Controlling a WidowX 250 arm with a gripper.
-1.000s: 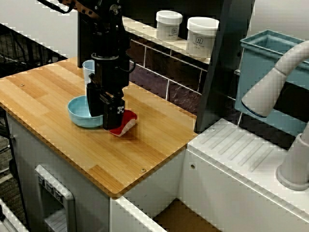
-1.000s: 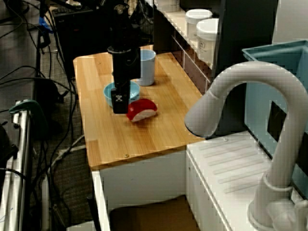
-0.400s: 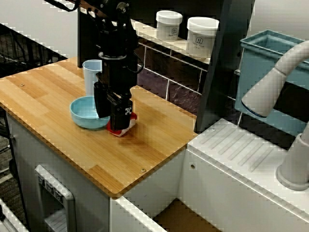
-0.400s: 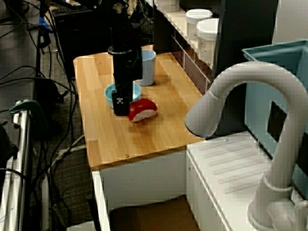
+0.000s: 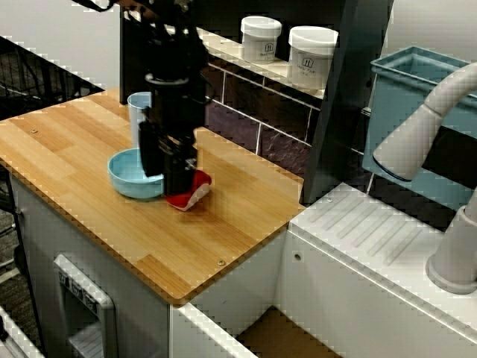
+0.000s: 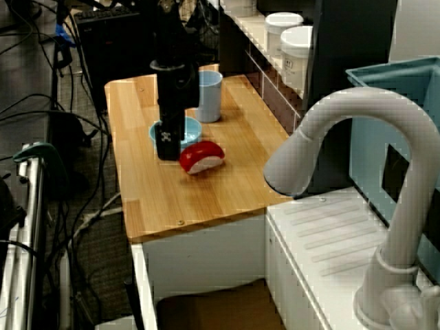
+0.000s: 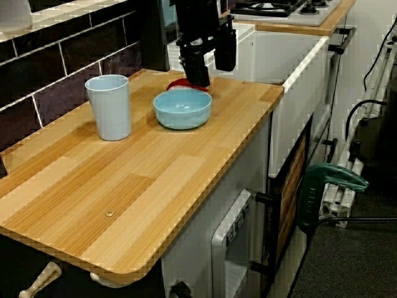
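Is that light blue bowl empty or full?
Empty: the view from the side looks into the bowl and shows only its bare blue inside.

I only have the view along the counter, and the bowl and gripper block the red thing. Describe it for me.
Observer: In the view over the tap, the red piece is red on top and white along its lower edge. It lies on the counter, close beside the bowl.
Operator: Now give me the gripper's place against it.
Observer: The gripper stands low at the piece's side toward the counter's front edge, not over it. Whether they touch cannot be told.
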